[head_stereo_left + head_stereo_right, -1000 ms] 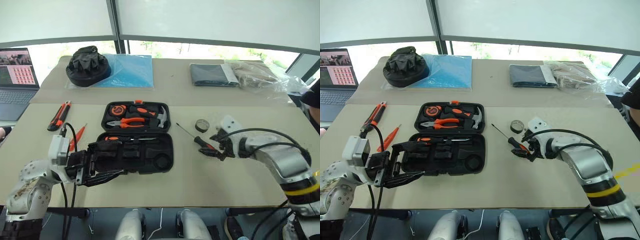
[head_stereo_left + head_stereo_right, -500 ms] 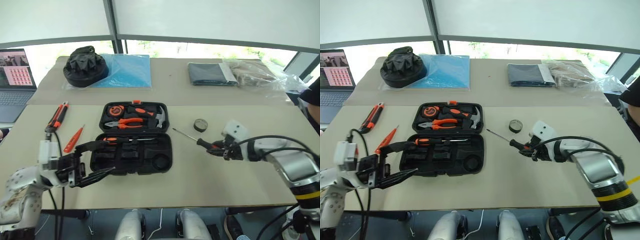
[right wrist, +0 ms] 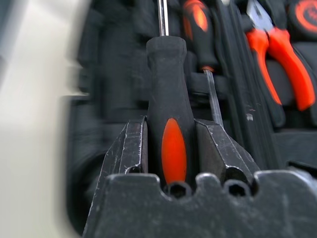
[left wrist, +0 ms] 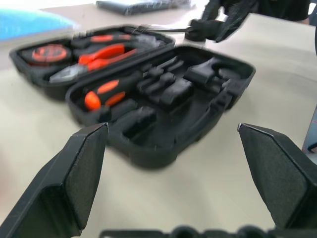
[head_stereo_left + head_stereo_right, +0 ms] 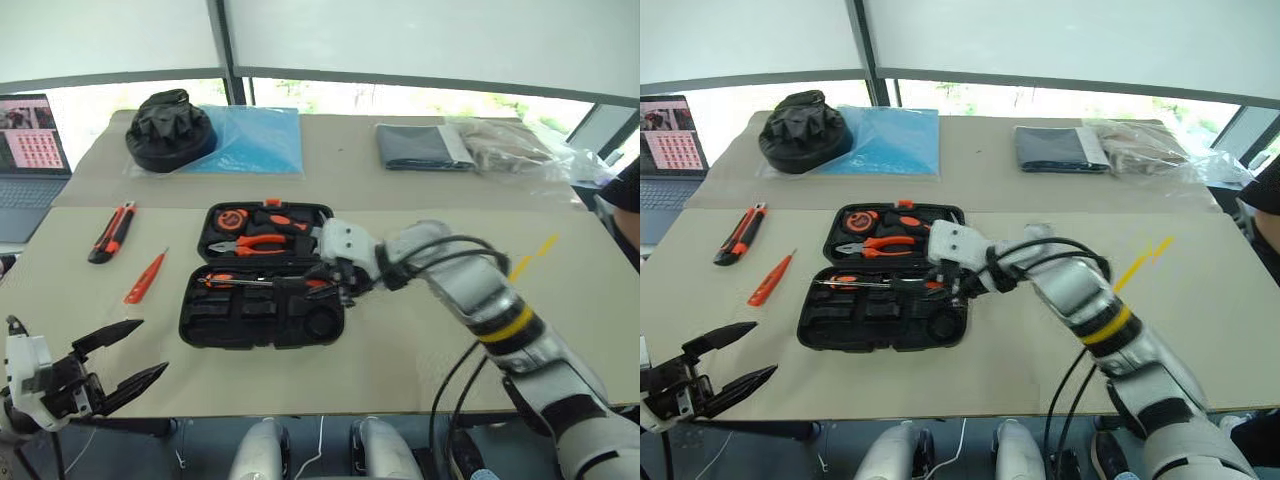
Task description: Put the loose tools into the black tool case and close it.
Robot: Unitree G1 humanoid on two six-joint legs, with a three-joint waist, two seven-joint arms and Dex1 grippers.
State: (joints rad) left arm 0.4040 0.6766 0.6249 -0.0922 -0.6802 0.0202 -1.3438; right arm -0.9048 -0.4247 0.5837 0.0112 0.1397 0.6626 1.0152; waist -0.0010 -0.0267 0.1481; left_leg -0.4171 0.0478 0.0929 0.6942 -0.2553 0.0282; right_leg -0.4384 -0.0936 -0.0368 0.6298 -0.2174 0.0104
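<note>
Right gripper (image 3: 171,144) jaws grasp a screwdriver (image 3: 167,89) over the case (image 5: 262,320); left gripper (image 5: 125,352) jaws released.

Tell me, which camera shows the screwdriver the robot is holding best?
The right wrist view: the screwdriver handle sits close up between the right gripper fingers. In the eye views the hand mostly hides it over the black tool case.

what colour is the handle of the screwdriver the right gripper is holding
Black with an orange oval inset; the screwdriver shows best in the right wrist view, clamped in the right gripper.

Utility knife (image 5: 110,231) and tester screwdriver (image 5: 146,278) lie left of the tool case (image 5: 262,289) (open).
</note>
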